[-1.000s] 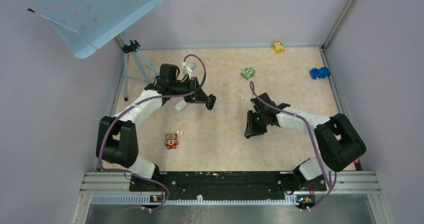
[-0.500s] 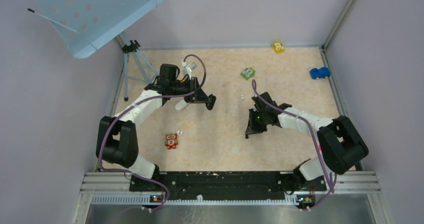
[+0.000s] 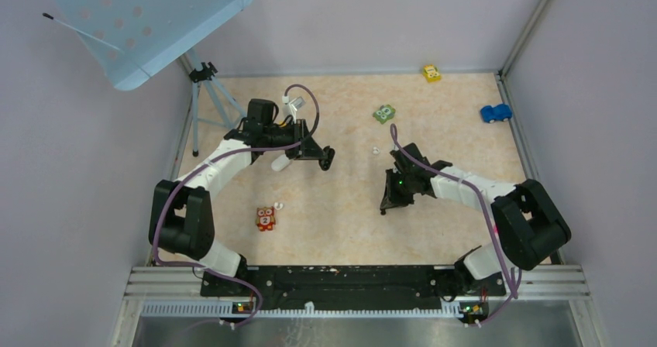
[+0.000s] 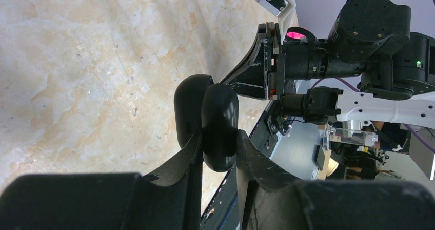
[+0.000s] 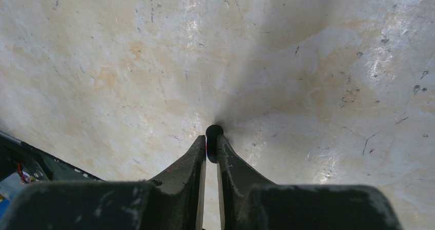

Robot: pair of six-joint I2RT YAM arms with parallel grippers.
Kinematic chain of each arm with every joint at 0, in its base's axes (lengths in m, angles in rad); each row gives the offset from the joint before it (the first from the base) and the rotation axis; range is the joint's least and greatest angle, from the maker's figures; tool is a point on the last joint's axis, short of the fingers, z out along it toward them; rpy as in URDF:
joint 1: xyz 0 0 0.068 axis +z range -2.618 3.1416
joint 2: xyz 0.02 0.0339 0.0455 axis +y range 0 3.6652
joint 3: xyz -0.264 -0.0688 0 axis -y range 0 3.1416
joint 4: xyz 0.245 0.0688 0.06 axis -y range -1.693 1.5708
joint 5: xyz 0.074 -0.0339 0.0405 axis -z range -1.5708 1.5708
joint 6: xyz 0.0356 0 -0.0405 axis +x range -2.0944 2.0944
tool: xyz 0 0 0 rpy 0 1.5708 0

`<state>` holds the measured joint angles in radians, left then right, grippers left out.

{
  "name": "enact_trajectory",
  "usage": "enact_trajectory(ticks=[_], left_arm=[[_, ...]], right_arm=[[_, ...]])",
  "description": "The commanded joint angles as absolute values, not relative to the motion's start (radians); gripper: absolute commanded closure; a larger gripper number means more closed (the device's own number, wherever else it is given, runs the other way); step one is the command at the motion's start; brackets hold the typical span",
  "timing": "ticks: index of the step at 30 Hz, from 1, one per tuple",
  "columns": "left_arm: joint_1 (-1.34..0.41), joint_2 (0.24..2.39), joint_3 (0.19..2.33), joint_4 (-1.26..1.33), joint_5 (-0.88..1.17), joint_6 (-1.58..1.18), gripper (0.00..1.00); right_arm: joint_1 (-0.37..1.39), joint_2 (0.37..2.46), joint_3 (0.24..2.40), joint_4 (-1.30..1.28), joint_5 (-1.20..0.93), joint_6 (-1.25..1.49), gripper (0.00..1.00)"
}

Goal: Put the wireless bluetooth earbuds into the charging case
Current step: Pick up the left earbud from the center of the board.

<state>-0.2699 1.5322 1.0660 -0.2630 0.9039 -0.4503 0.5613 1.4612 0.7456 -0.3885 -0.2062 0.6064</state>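
The charging case [image 4: 220, 114] is a glossy black pod with its two halves hinged apart. My left gripper [image 4: 218, 140] is shut on one half and holds it above the table, at mid-left in the top view [image 3: 326, 159]. My right gripper [image 5: 211, 144] is down at the table surface, shut on a tiny black earbud [image 5: 214, 132] that pokes out past the fingertips. In the top view the right gripper [image 3: 384, 206] is right of centre. Two white earbuds lie loose on the table: one [image 3: 375, 150] beyond the right gripper and one [image 3: 279, 205] beside the red toy.
A red owl block [image 3: 265, 218] lies at near left and a green toy [image 3: 383, 114] at far centre. A yellow car [image 3: 431, 73] and a blue car [image 3: 495, 113] are at far right. A tripod [image 3: 205, 91] stands at the far-left edge. A white piece [image 3: 280, 162] sits under the left arm.
My right gripper's jaws have closed onto the black earbud, and that arm shifted slightly. The left arm and the case have not moved.
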Motion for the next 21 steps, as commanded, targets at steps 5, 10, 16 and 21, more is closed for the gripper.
enact_trajectory(ticks=[5,10,16,21], left_arm=[[-0.273,1.523,1.095,-0.239,0.925,-0.445,1.00],[-0.273,1.525,1.095,-0.236,0.927,-0.449,1.00],[-0.274,1.528,1.100,-0.235,0.929,-0.449,1.00],[-0.275,1.522,1.091,-0.224,0.929,-0.456,1.00]], right_arm=[[0.569,1.462,0.733,-0.374,-0.200,0.601,0.85],[0.569,1.465,0.737,-0.385,-0.191,0.592,0.85],[0.569,1.475,0.741,-0.393,-0.186,0.584,0.85],[0.569,1.475,0.738,-0.398,-0.181,0.581,0.85]])
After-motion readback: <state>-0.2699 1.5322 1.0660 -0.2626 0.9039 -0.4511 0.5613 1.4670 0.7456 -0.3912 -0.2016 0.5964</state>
